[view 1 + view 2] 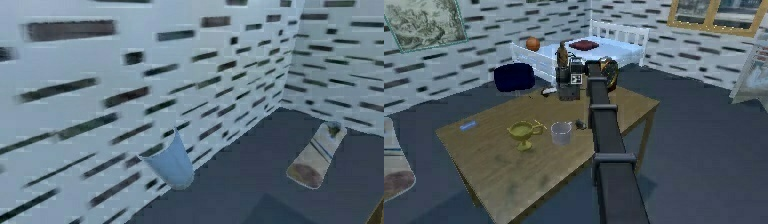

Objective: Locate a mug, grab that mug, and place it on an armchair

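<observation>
A pale grey mug (pixel 562 132) stands on the wooden table (pixel 484 160), near its middle. My arm's dark bar rises past the mug on the right and ends over the table's far edge. There, by the white marker squares, sits the gripper (pixel 551 91). Small items lie at and behind its far end, so I cannot tell whether it holds anything. A dark blue armchair (pixel 514 77) stands just beyond the table's far left corner.
A yellow-green vessel (pixel 524 133) and a small blue item (pixel 467 125) share the table. Behind are a white bed (pixel 599 40), an orange ball (pixel 532 43) and a bottle (pixel 562 52). Ahead: brick wall, blue bin (pixel 170 160), a patterned cushion (pixel 320 155) on dark floor.
</observation>
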### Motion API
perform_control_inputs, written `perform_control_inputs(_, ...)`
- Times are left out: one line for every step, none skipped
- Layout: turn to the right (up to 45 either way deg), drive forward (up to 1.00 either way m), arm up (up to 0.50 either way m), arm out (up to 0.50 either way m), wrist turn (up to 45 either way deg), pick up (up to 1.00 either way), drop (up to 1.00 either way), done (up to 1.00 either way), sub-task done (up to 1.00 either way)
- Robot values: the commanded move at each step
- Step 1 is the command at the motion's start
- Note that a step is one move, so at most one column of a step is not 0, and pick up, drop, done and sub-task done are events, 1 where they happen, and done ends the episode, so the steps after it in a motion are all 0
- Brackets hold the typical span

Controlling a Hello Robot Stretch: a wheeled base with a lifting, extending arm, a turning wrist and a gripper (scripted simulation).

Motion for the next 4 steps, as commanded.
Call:
perform_control_inputs(0.0,0.00,-0.30,0.00,0.0,0.00,0.00,0.00,0.00)
perform_control_inputs(0.0,0.00,0.00,0.00,0.0,1.00,0.00,0.00,0.00)
perform_control_inputs(0.0,0.00,0.10,0.00,0.0,0.00,0.00,0.00,0.00)
perform_control_inputs(0.0,0.00,0.26,0.00,0.0,0.00,0.00,0.00,0.00)
